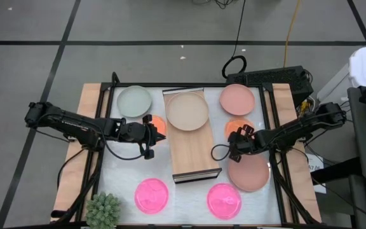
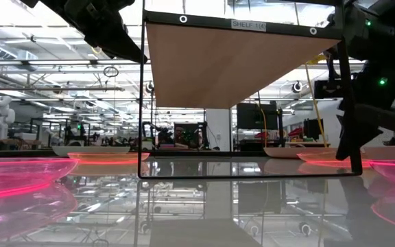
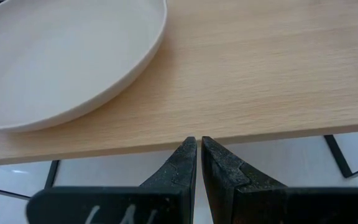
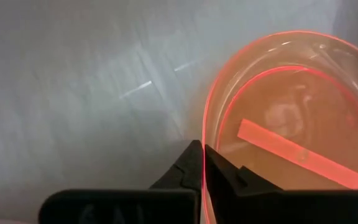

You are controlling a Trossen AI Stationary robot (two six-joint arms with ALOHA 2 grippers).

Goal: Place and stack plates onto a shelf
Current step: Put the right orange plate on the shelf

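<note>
Clenched, empty left gripper (image 3: 197, 144) faces the shelf (image 1: 196, 149) — one beige plate (image 1: 187, 111) placed, seven left; right gripper (image 4: 202, 149) clenched too.

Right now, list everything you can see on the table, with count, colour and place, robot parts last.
Shelf: one, light wood, table centre.
Beige plate: one, on the shelf's far end.
Green-grey plate: one, far left of shelf.
Salmon plates: two, right of shelf, far and near.
Orange plates: two, one under each gripper.
Hot pink plates: two, near edge.
Plant: one, green, near left corner.
Left gripper: fingers shut, beside shelf's left edge.
Right gripper: fingers shut, right of shelf.
</note>
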